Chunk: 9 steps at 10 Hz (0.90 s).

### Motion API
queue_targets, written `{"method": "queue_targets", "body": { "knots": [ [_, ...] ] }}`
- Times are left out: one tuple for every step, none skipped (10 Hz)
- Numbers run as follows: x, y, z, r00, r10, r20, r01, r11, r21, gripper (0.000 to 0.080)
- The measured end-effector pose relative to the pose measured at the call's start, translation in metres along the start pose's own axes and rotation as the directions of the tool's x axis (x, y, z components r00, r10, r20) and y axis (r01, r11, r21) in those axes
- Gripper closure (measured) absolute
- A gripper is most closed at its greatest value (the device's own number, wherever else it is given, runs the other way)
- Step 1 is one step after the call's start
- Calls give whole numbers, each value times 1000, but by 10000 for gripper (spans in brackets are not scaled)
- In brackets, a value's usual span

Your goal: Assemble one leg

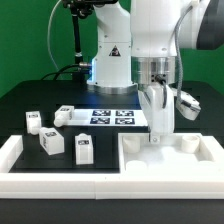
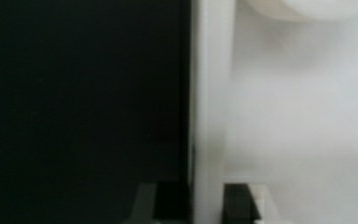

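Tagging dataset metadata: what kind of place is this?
Probably a robotics lab bench, not a home or factory: a plain green backdrop, a matte black table carrying the thin flat white marker board, and small white tagged plastic block legs.

Bright even light; wrist view blurred, half dark.

Robotics lab, no doubt: green backdrop curtain (image 1: 25,40), black worktable (image 1: 30,100), marker board (image 1: 112,117), white robot arm (image 1: 108,55), square tags on legs (image 1: 52,143)
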State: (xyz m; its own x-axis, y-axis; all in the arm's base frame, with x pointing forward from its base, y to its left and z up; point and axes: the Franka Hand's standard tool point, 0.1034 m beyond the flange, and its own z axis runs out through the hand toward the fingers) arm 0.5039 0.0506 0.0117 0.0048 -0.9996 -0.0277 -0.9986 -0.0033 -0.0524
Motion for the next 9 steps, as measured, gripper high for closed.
{"method": "queue_targets", "body": {
  "knots": [
    [0, 0, 0, 1000, 0, 0, 0, 1000, 0, 672],
    [0, 0, 0, 1000, 0, 0, 0, 1000, 0, 492],
    [0, 0, 0, 1000, 0, 0, 0, 1000, 0, 492],
    [0, 0, 0, 1000, 0, 0, 0, 1000, 0, 356],
    [4, 0, -4, 1000, -23, 5, 23, 1000, 6, 194],
    [15, -1, -23, 999, -26, 30, 26, 999, 25, 194],
    [32, -2, -42, 999, 4, 52, -7, 999, 44, 159],
    [44, -9, -53, 998, -37, 53, 34, 997, 64, 159],
    [50, -18, -60, 995, -89, 41, 85, 993, 83, 151]
  ]
}}
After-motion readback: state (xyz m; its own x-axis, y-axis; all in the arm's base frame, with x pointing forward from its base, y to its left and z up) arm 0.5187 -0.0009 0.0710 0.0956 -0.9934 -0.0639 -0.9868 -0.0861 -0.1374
